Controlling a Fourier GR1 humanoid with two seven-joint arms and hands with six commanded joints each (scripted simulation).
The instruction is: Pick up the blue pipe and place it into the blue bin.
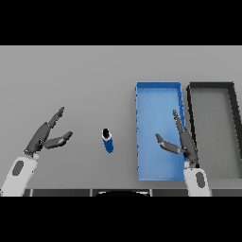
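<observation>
Plain grey table (94,75) all across. Left hand (47,134) hovers with fingers spread wide, holding nothing. Blue pipe (108,141) stands on the table, between that hand and the blue bin (158,92). Right hand (182,142), fingers splayed and empty, hangs over the bin; black bin (212,86) just beside.

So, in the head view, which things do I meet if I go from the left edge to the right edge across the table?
left hand → blue pipe → blue bin → black bin. The right hand hangs over the blue bin's right side, so it has no clear place of its own in the order.
</observation>
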